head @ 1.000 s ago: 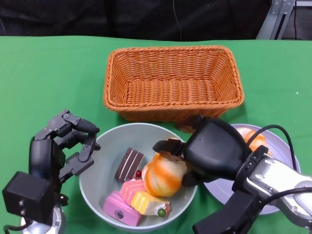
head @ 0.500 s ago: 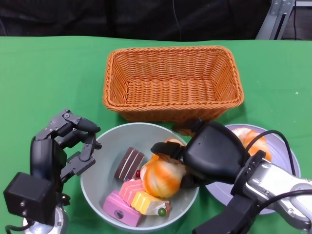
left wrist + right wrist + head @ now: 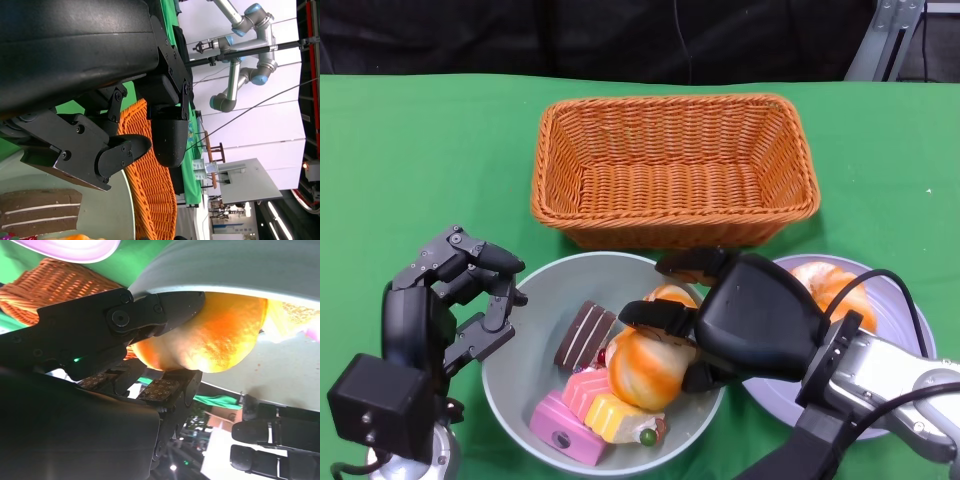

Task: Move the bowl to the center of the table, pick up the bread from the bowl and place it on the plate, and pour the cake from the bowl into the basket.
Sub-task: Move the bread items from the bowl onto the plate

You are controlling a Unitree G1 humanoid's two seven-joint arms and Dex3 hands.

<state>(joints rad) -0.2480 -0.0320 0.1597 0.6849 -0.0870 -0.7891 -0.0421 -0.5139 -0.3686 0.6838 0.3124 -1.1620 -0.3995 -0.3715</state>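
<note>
Currently I read the green counter [image 3: 420, 150] as the largest item in the head view, with the wicker basket [image 3: 675, 170] standing on it toward the far side, nothing in it. Just in front of the basket sits the grey bowl [image 3: 525, 330], and to its right, partly behind my right forearm, the lilac plate [image 3: 910, 320], which carries one orange bun [image 3: 830, 285]. My right hand [image 3: 720, 325] reaches over the bowl's right half and is open around the bread [image 3: 645, 370], an orange-and-cream roll; the right wrist view shows fingers [image 3: 150, 315] above and below the roll. The bread is inside the bowl's outline, over the cake. My left hand [image 3: 450, 300] is at the bowl's left rim, fingers curled and slightly apart; I cannot tell from either view whether they touch the rim. In the bowl lie the cake pieces: a chocolate slice [image 3: 585, 337], a pink slice [image 3: 565, 425], and a yellow-and-pink slice [image 3: 620, 415].
</note>
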